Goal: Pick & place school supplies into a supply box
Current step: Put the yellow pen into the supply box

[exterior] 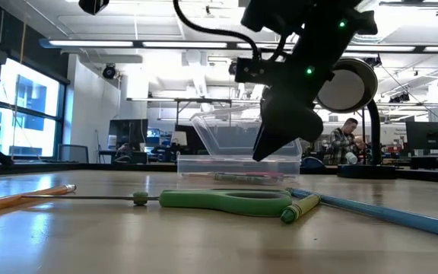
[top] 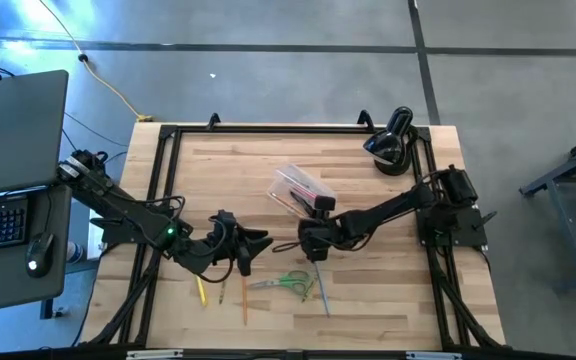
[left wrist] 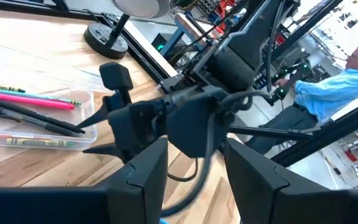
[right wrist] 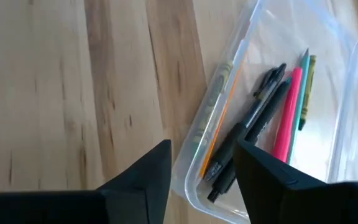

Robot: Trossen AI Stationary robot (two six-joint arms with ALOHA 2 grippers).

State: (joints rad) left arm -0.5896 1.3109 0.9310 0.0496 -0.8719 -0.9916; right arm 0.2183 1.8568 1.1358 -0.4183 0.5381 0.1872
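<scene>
Supply box (top: 298, 186): clear, shallow, rectangular plastic, lying at an angle near the middle of the table (top: 218, 160), a little toward the far edge. Lid or second clear wall stands up behind it in the low view. Contents seen from the right wrist: two black pens (right wrist: 253, 134), one pink pen (right wrist: 286, 127), a teal pencil, an olive crayon (right wrist: 306, 84) and a thin orange pencil along the wall. Crayon label has print, too small to read.

Right gripper (right wrist: 201, 168) hovers above the box's near end, fingers apart, nothing between them. Left gripper (left wrist: 194, 165) hangs near the table's front-left part, fingers apart, empty.

Near the front edge lie green-handled scissors (exterior: 219, 199), a blue pencil (exterior: 386, 209), an orange pencil (exterior: 21, 196) and a yellow pencil (top: 200, 291).
</scene>
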